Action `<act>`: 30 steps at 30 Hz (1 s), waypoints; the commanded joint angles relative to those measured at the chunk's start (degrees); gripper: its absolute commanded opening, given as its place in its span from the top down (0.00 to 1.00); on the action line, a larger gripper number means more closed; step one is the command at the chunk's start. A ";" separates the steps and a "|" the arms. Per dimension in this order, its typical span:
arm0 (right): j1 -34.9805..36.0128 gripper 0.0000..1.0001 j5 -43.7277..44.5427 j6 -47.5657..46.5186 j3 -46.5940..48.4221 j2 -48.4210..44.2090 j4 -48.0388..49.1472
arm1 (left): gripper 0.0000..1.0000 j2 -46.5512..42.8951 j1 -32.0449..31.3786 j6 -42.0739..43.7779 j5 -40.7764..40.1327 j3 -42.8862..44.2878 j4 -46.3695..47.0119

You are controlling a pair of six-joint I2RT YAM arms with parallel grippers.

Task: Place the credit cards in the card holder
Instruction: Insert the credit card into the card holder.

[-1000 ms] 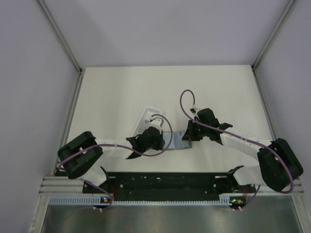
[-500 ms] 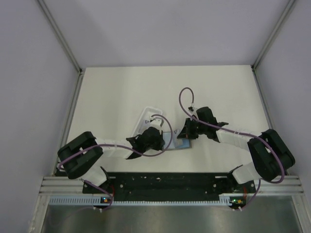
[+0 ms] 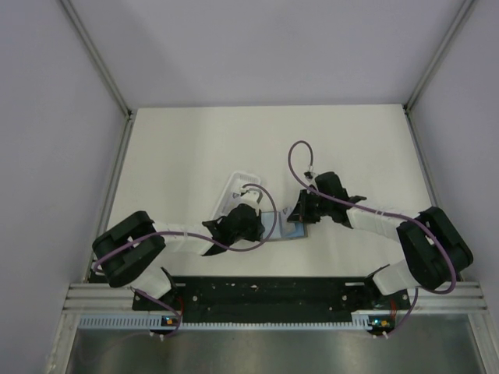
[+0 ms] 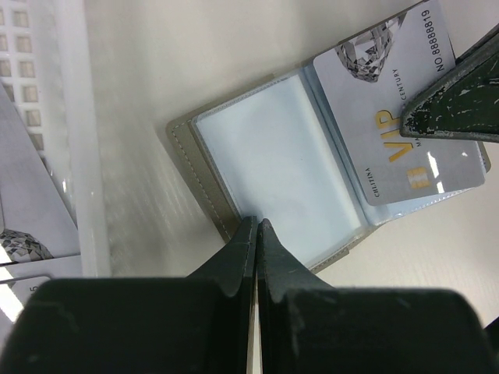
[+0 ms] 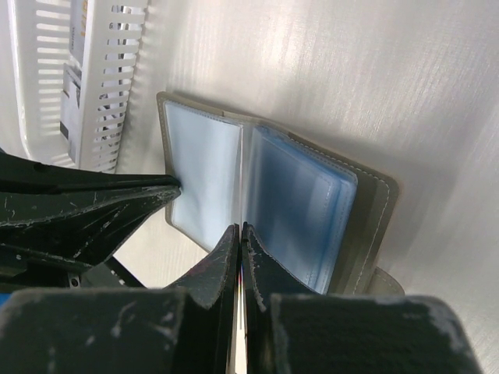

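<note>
I see the dark grey folding card holder point(image 4: 273, 164) open by the tabletop's point(image 3: 195, 148) near edge, my left gripper's point(image 4: 256, 226) jaws pressed together at its rim, my right gripper's point(image 5: 238, 230) jaws pinching a silvery credit card point(image 4: 390, 117).

1. Pale cream worktop point(image 3: 195, 148), matte, faintly streaked up close.
2. White slotted tray point(image 3: 236, 187), left of centre on the worktop; ends seemingly rounded.
3. Plain lilac-grey walls point(image 3: 257, 47) behind and at both sides, joined by metal corner rails point(image 3: 97, 66).

Beyond the black fingers point(image 4: 238, 261): card holder point(image 4: 269, 167) grey-edged with pale blue pockets; credit card point(image 4: 382, 93) silvery-grey, gold-lettered, diamond-printed; tray point(image 4: 74, 117) white, slotted.
</note>
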 commanded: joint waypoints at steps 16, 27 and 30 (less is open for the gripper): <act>-0.87 1.00 -2.69 0.75 -2.52 3.19 6.90 | 1.00 1.86 0.05 0.36 -0.30 -2.55 -7.39; -2.45 1.00 -9.29 1.28 -4.64 5.21 14.11 | 1.00 1.68 0.05 0.27 -0.74 -2.37 -7.83; -2.45 1.00 -10.34 1.28 -4.99 5.57 15.26 | 1.00 1.77 0.05 0.18 -0.74 -2.37 -7.83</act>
